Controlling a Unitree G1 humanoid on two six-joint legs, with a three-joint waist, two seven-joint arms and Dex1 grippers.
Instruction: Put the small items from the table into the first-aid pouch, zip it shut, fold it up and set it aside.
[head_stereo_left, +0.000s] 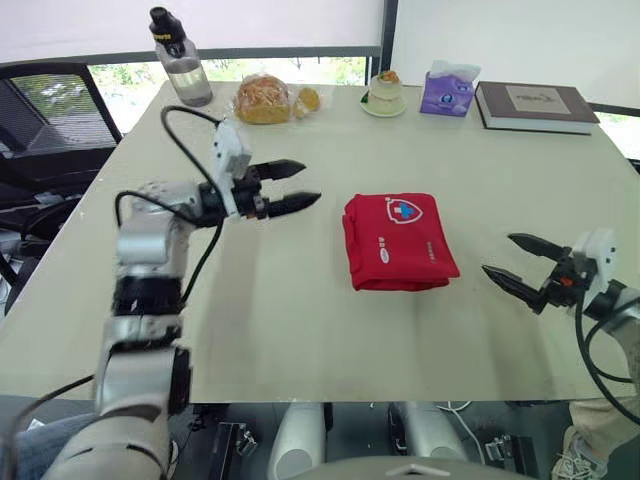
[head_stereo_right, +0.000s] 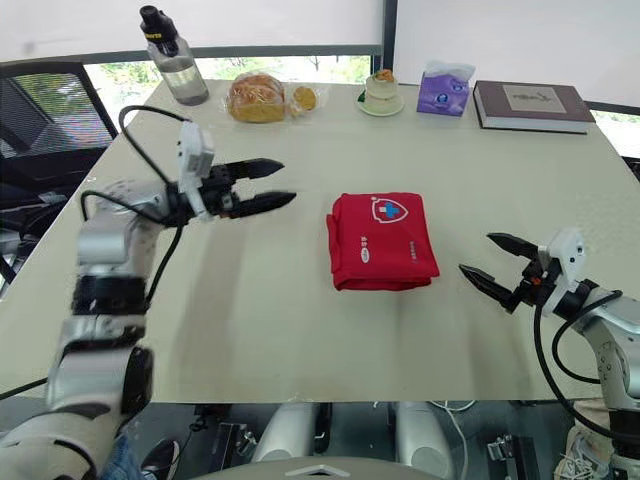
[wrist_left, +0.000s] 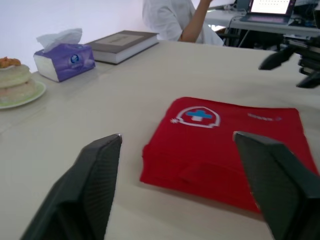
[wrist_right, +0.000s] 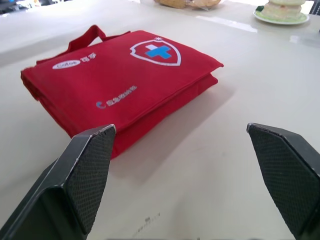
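The red first-aid pouch (head_stereo_left: 398, 241) lies folded and flat on the middle of the table, with its white shield and blue cross badge facing up. My left gripper (head_stereo_left: 297, 186) hovers open to the pouch's left, fingertips pointing at it with a gap of bare table between. My right gripper (head_stereo_left: 515, 259) is open near the table's right edge, a short way right of the pouch. The pouch (wrist_left: 230, 150) lies ahead of the left fingers (wrist_left: 95, 190). In the right wrist view the pouch (wrist_right: 120, 85) shows its carry handle and folded layers.
Along the far edge stand a water bottle (head_stereo_left: 180, 58), bagged bread (head_stereo_left: 264, 98), a small cake on a plate (head_stereo_left: 384, 94), a purple tissue box (head_stereo_left: 447, 90) and a dark book (head_stereo_left: 535, 106). A seated person (wrist_left: 175, 20) is beyond the table. Black chair (head_stereo_left: 45, 110) at far left.
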